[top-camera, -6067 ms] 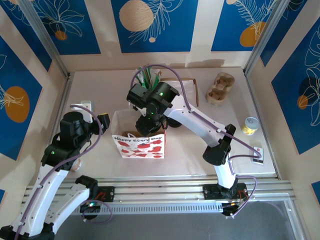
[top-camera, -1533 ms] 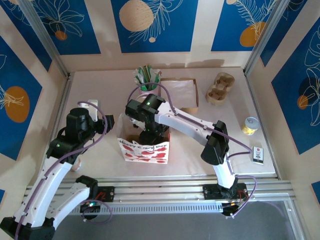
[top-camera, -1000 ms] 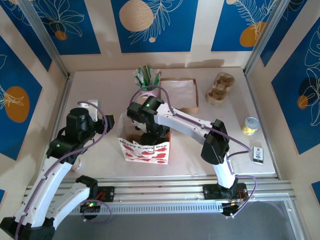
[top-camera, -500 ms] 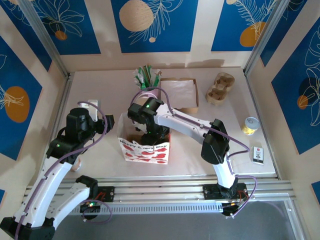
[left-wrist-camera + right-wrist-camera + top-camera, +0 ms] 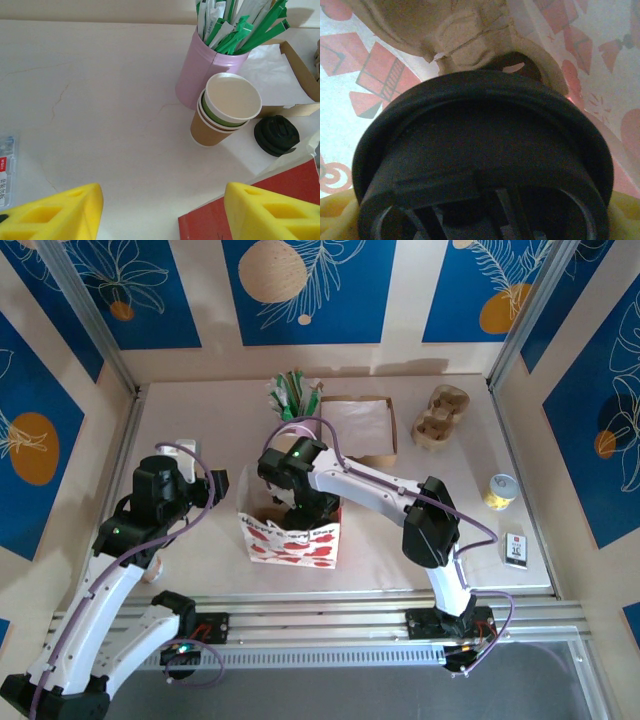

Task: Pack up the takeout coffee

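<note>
I've got the right claw (image 5: 480, 225) clenched on the takeout coffee (image 5: 485, 150), down inside the paper bag (image 5: 292, 538) by the pulp carrier (image 5: 462, 32); the left claw (image 5: 160, 207) hangs released alongside; next, I reckon, seat it upright, then let go.

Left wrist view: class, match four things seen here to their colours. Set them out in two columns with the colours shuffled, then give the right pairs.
Things:
1. stick holder
2. loose lid
3. outer cup of the stack
4. bag

Colours:
A. black
B. red
C. pink
D. tan

Pairs: 1-C, 2-A, 3-D, 4-B
</note>
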Available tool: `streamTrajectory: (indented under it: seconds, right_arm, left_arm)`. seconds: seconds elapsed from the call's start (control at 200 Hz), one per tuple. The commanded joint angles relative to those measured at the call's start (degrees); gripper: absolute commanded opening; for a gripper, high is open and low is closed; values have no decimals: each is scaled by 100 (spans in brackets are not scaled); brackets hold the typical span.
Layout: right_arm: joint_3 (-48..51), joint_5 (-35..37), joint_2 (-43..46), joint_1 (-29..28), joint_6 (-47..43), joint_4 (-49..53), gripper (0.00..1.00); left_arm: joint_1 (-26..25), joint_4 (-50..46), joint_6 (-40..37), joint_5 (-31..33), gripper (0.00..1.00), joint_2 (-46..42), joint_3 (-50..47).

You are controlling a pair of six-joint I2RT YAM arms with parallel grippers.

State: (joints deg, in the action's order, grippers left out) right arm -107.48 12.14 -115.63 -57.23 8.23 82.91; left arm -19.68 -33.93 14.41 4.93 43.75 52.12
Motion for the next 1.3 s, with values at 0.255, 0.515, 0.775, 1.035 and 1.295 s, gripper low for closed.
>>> streamTrajectory:
  seconds: [0.255, 0.515, 0.775, 1.035, 1.295]
  right_arm:
    - [356, -239, 171, 120, 65, -189, 59]
    - [478, -280, 173, 134, 65, -266, 59]
    - [522, -271, 158, 120, 91, -284, 59]
    - [627, -291, 159, 110, 107, -336, 59]
    - [745, -335, 163, 104, 135, -402, 57]
  left_arm:
    - [-54, -80, -132, -89, 65, 29, 44]
    - [-53, -87, -141, -97, 65, 47, 48]
    - [-53, -87, -137, -97, 65, 55, 51]
    - [-53, -96, -139, -80, 65, 42, 45]
    - [-53, -88, -135, -89, 65, 37, 44]
